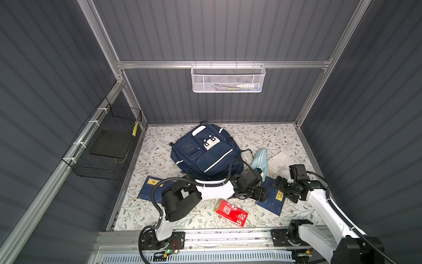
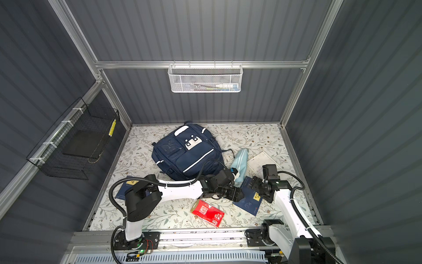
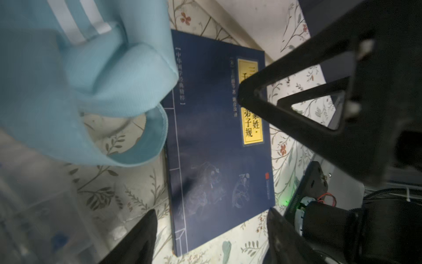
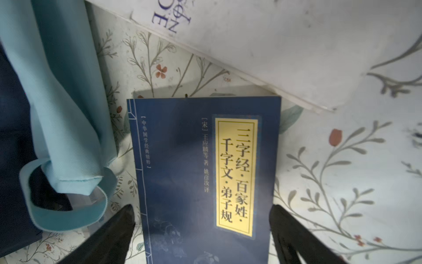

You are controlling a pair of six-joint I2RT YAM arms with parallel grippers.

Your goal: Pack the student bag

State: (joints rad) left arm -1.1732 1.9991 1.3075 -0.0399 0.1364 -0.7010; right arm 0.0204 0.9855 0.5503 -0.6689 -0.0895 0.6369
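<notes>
Navy-blue book (image 4: pixel 182 171) is seen between the parted jaws of the right pincer (image 4: pixel 202 228). The left pincer (image 3: pixel 211 230) is held apart over the same book. The student bag (image 1: pixel 205 153) is found beyond the left pincer, on the worktop (image 1: pixel 159 212).

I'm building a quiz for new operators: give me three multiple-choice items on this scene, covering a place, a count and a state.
1. The pouch lies: A beside the backpack; B on the red packet; C in the wall basket.
2. Blue books on the table: A one; B two; C four.
3. The right gripper is: A shut on the pouch; B open above a blue book; C shut on the red packet.
Key: A, they lie side by side; B, two yellow-labelled covers show; B, its fingers stand apart.
</notes>
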